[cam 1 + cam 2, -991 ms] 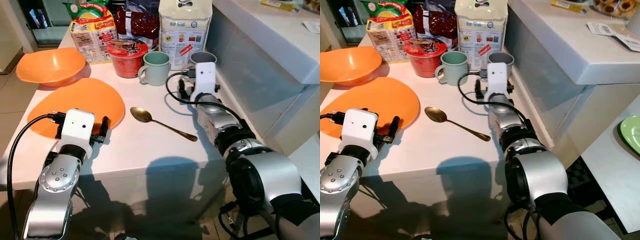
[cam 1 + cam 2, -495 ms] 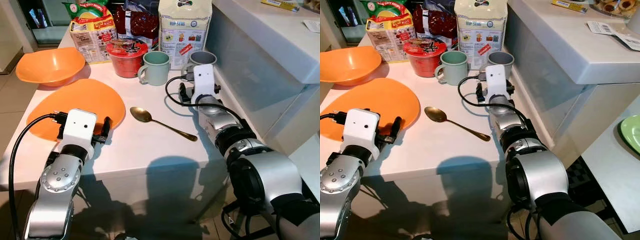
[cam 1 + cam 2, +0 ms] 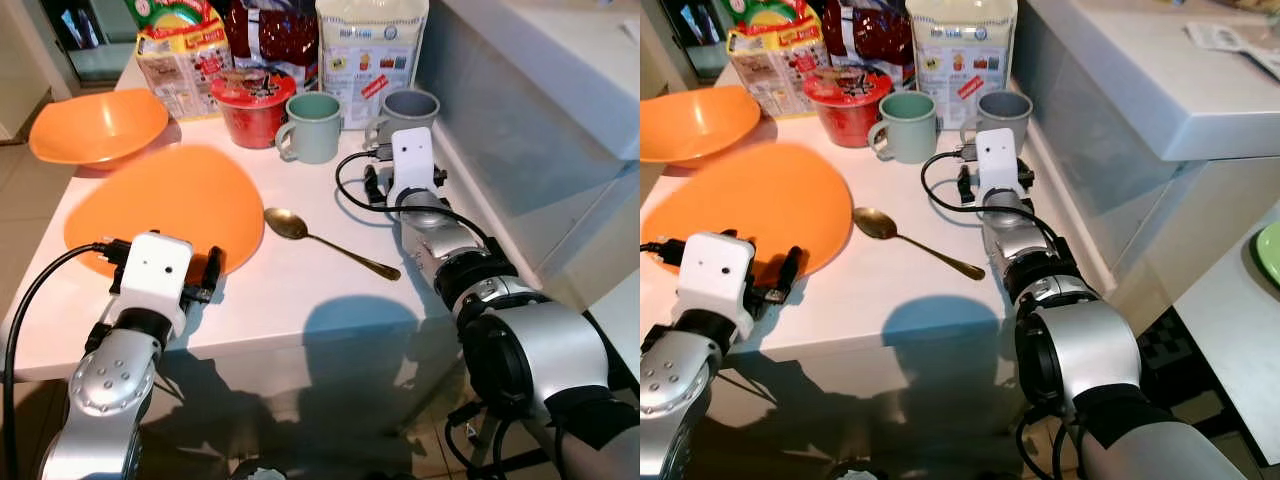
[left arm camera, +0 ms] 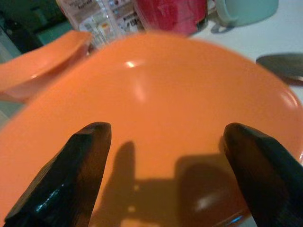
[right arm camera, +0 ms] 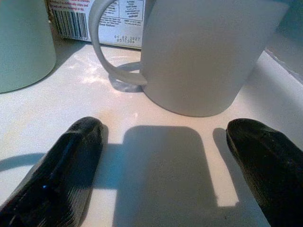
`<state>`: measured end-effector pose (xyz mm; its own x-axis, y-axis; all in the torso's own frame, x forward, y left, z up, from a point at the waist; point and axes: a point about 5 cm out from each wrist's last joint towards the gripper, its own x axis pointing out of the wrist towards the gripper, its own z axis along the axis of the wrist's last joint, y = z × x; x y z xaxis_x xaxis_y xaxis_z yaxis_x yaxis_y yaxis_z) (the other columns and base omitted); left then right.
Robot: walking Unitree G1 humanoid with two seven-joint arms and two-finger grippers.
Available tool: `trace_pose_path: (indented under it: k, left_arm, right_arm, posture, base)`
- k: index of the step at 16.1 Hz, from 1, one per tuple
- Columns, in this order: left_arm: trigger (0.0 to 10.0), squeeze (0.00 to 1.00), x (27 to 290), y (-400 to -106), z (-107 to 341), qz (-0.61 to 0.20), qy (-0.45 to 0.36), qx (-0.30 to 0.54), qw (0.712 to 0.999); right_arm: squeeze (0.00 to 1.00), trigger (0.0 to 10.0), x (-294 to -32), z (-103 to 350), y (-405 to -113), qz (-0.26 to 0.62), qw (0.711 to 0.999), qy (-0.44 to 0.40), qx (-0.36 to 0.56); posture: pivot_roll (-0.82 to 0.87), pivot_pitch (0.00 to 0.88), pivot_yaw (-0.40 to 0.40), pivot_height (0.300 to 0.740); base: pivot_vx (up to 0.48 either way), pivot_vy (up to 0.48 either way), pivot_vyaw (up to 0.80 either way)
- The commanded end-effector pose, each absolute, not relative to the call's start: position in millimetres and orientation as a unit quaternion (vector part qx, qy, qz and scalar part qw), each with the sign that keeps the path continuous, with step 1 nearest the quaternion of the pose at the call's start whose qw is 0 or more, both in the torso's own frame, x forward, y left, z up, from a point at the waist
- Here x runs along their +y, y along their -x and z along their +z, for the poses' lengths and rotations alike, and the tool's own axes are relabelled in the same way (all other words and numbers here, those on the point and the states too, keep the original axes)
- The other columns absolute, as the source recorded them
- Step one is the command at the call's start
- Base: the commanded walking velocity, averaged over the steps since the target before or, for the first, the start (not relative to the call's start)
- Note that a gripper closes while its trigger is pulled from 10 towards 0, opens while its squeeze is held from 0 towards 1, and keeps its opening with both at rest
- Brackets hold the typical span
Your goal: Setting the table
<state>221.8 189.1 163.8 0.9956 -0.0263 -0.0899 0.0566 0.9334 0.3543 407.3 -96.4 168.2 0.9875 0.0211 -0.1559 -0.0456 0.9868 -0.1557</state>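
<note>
- Orange plate (image 3: 165, 205) is tipped, far edge raised, at the left centre of the head view, on the white desk (image 3: 300, 290), with an orange bowl (image 3: 95, 125) just behind it at upper left.
- Left pincer (image 4: 163, 170) hangs over the plate's near edge with its two black fingers (image 4: 75, 175) spread wide and nothing between them.
- Right pincer (image 5: 165, 165) rests low on the desk at right centre of the head view, its fingers likewise apart and empty, aimed at a grey mug (image 3: 405, 108) standing just ahead.
- A green mug (image 3: 312, 125) stands just beside the grey one, toward the middle, and a red cup (image 3: 250, 100) and food packets (image 3: 370, 50) crowd the upper edge.
- A brass spoon (image 3: 325, 240) lies at frame centre between the two arms, its bowl end just beside the plate rim.
- Risks, as I judge them: the plate is flat and thin-rimmed, so a closing grasp may slide off or push it toward the bowl.
- The grey mug looks wide for the finger gap; a misaligned approach could nudge it into the packets or the green mug.
- The right arm's cable (image 3: 350, 185) loops near the mugs and could snag.
</note>
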Motion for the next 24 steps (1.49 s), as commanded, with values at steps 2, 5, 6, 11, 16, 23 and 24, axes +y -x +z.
trace_pose_path:
  k: [2, 5, 6, 11, 16, 23, 24]
  left_arm:
    - [10.0, 0.0, 186.8, -211.6, 147.7, -0.036, -0.176, 0.091, 0.98]
    - [10.0, 0.0, 182.7, -203.5, 144.1, -0.034, -0.169, 0.101, 0.98]
    - [10.0, 0.0, 181.6, -202.6, 144.0, -0.034, -0.168, 0.102, 0.98]
    - [10.0, 0.0, 181.0, -197.8, 144.5, -0.028, -0.164, 0.106, 0.98]
    - [10.0, 0.0, 181.1, -193.1, 144.6, -0.02, -0.163, 0.11, 0.98]
    - [10.0, 0.0, 179.4, -189.4, 143.1, -0.016, -0.159, 0.116, 0.98]
    - [10.0, 0.0, 179.0, -188.3, 142.8, -0.016, -0.158, 0.117, 0.98]
  right_arm:
    - [0.0, 10.0, -95.7, 173.5, -409.1, 0.013, 0.993, 0.086, 0.075]
    - [1.0, 10.0, -92.5, 173.0, -408.7, 0.021, 0.993, 0.093, 0.074]
    - [1.0, 10.0, -91.7, 172.9, -408.5, 0.023, 0.993, 0.095, 0.073]
    - [1.0, 10.0, -90.2, 175.8, -408.9, 0.023, 0.994, 0.089, 0.061]
    - [1.0, 10.0, -86.3, 183.1, -409.9, 0.033, 0.994, 0.093, 0.036]
    - [0.0, 0.0, -87.0, 183.5, -410.2, 0.021, 0.994, 0.099, 0.038]
    - [0.0, 0.0, -86.2, 183.9, -410.1, 0.024, 0.995, 0.095, 0.036]
  posture:
    - [0.47, 0.155, 0.005, 0.74]
    - [0.48, 0.168, -0.006, 0.74]
    - [0.48, 0.17, -0.009, 0.74]
    - [0.49, 0.178, -0.018, 0.74]
    - [0.5, 0.194, -0.021, 0.74]
    - [0.51, 0.206, -0.028, 0.74]
    - [0.51, 0.208, -0.028, 0.74]
  base:
    - [0.0, 0.0, 0.0]
    - [0.0, 0.0, 0.0]
    - [0.0, 0.0, 0.0]
    - [0.0, 0.0, 0.0]
    - [0.0, 0.0, 0.0]
    - [0.0, 0.0, 0.0]
    - [0.0, 0.0, 0.0]
